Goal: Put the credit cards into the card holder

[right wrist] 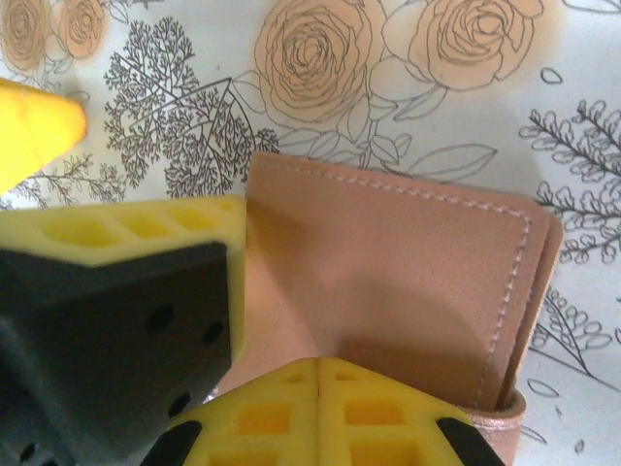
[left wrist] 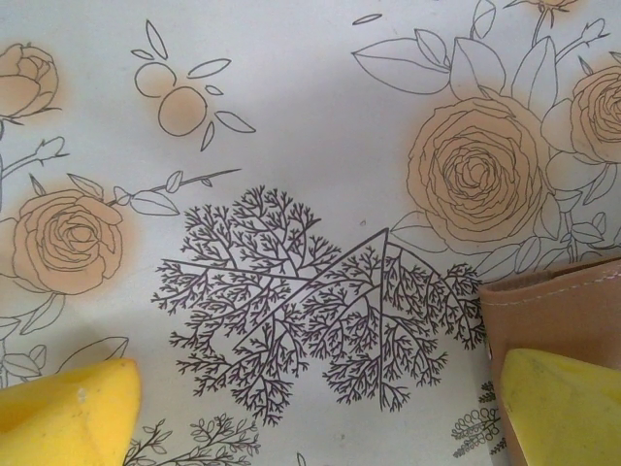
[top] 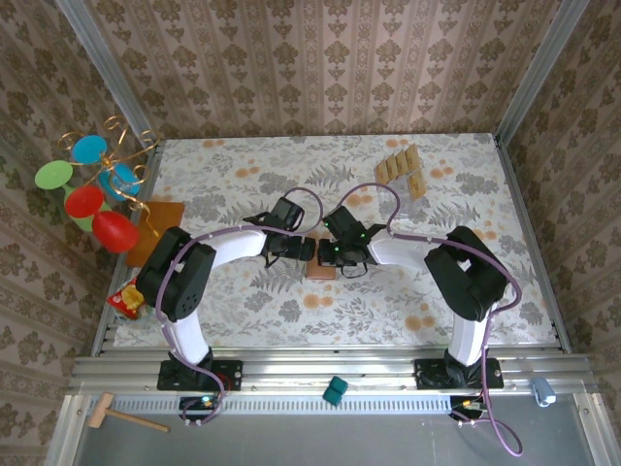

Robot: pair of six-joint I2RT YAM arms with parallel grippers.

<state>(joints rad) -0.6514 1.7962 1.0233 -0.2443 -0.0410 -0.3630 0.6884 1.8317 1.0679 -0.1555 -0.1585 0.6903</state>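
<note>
At the centre of the table (top: 466,291) your left gripper (left wrist: 315,408) gapes wide and empty at the edge of the folded card holder (right wrist: 408,262), while your right gripper (right wrist: 318,408), closed tight on it, seems to pin it for opening; the credit cards (top: 403,167) lie well apart.

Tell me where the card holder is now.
In the top view the card holder lies folded at the middle of the table, where the left gripper and right gripper meet.

Wooden mallet (top: 100,412), teal block (top: 335,390)
</note>
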